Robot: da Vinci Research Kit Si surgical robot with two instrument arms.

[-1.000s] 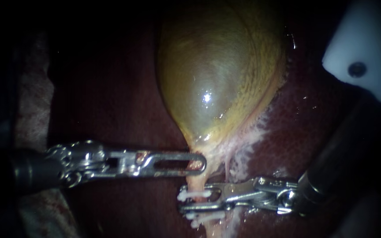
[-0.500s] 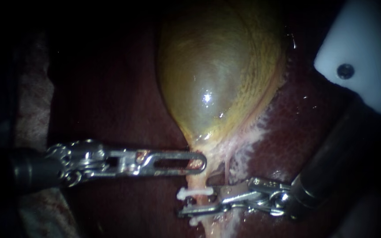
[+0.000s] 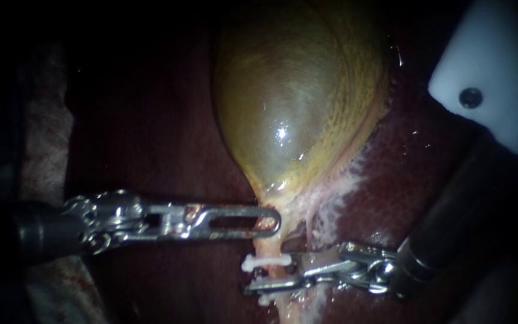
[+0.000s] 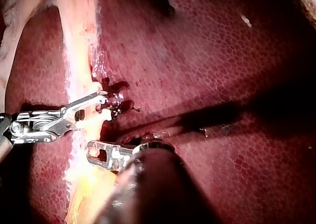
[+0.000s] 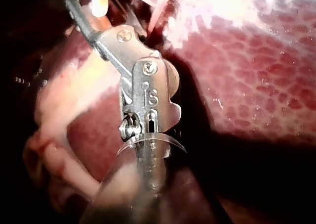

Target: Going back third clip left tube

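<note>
Gallbladder (image 3: 295, 108) on liver (image 3: 151, 120), left instrument (image 3: 269, 221) at its neck, clips (image 3: 265, 262) below.

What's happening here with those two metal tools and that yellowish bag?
Two robot instruments are working on a pig's gallbladder lying on the liver. The left instrument grips the pale tube just where the gallbladder narrows. The right instrument has its jaws open astride the same tube a little further down, beside a white clip that sits across the tube. The clip looks in place, so the right instrument probably only has to draw away.
</note>
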